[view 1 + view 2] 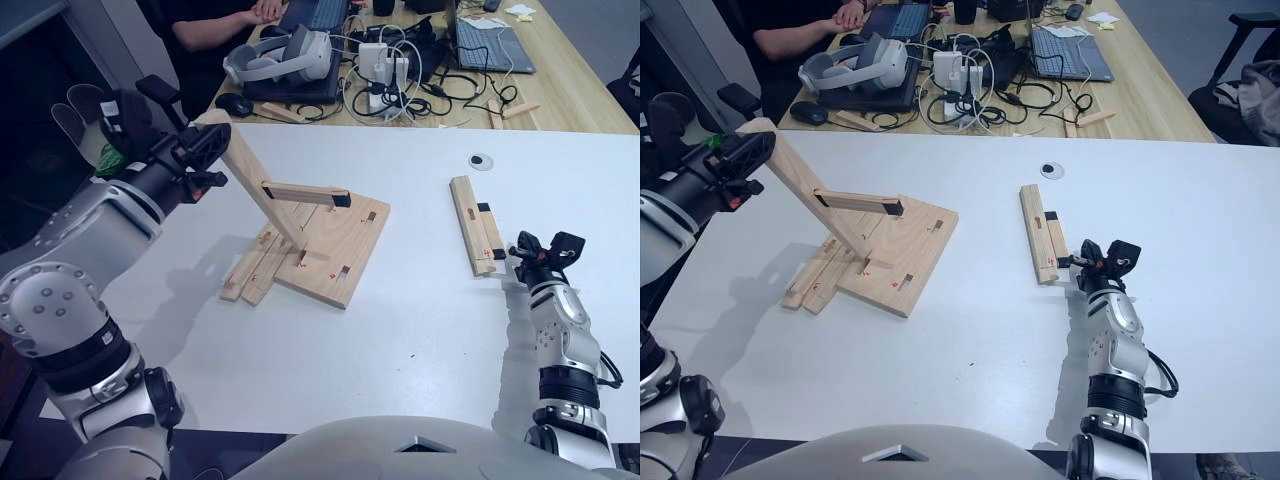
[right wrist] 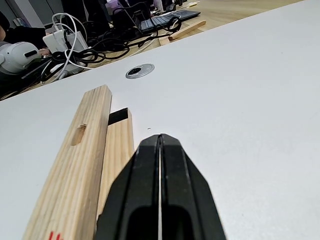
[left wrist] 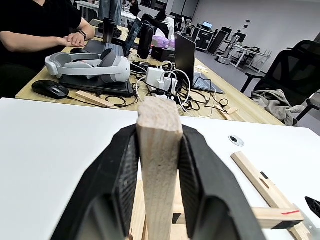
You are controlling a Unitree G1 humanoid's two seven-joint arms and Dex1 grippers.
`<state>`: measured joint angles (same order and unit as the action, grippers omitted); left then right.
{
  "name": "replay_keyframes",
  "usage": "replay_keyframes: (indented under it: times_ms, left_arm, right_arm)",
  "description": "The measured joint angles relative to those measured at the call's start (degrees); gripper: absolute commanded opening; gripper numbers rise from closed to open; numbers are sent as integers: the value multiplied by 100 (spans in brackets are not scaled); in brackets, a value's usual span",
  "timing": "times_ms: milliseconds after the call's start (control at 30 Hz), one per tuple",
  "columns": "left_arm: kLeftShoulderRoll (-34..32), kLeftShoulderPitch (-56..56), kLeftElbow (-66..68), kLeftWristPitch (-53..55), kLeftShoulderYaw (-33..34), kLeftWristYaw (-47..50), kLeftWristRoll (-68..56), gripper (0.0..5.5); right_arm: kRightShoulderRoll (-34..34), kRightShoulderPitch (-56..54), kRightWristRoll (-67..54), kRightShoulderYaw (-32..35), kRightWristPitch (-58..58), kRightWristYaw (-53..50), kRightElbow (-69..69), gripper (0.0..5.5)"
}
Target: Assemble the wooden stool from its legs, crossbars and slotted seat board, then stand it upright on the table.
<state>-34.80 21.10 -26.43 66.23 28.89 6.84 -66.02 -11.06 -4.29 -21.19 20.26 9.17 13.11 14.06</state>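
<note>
Left gripper is clamping the pale wooden leg with crossbar, its foot slanting down onto the square slotted seat board. Well right of that board, the right gripper, closed and empty, is resting beside the spare legs.

Tilted leg on seat board, left on table; leg pair right.

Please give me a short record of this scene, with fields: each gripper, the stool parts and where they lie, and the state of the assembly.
left gripper: shut on leg, held tilted
leg: lower end meets the slotted seat board; a crossbar sticks out from its side
slotted seat board: flat on the white table
loose pieces: at the board's left edge
pair of pieces: side by side, on the right
right gripper: shut, empty, beside the pair's near end
assembly: stool not yet built
</note>
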Motion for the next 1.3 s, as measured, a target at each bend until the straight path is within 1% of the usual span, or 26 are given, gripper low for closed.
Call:
replay_keyframes:
  times_ms: [200,367,500,733,867,967,1067,1300]
  left_arm:
    - [-569,-5,149,191,-33,-523,-58,101]
    - [-707,-72,201,391,-65,-737,-252,101]
    - [-707,-120,185,430,-61,-611,-368,101]
    - [-399,-305,-89,156,-127,-69,-434,101]
    - [-49,30,57,45,-580,160,-430,101]
    - [126,59,53,-75,-781,188,-377,101]
    - [235,46,67,-308,-987,183,-57,101]
    - [607,-35,43,-585,-1113,256,367,101]
  right_arm:
    - [35,219,-105,117,5,-31,-240,0]
    - [92,228,-129,119,9,-84,-307,0]
    - [123,231,-131,115,9,-131,-343,0]
    - [162,230,-131,108,10,-150,-486,0]
    - [179,195,-125,55,13,-181,-488,0]
    - [180,155,-115,6,13,-221,-473,0]
    - [177,82,-107,-5,12,-243,-462,0]
    - [154,-89,-46,-105,10,-237,-270,0]
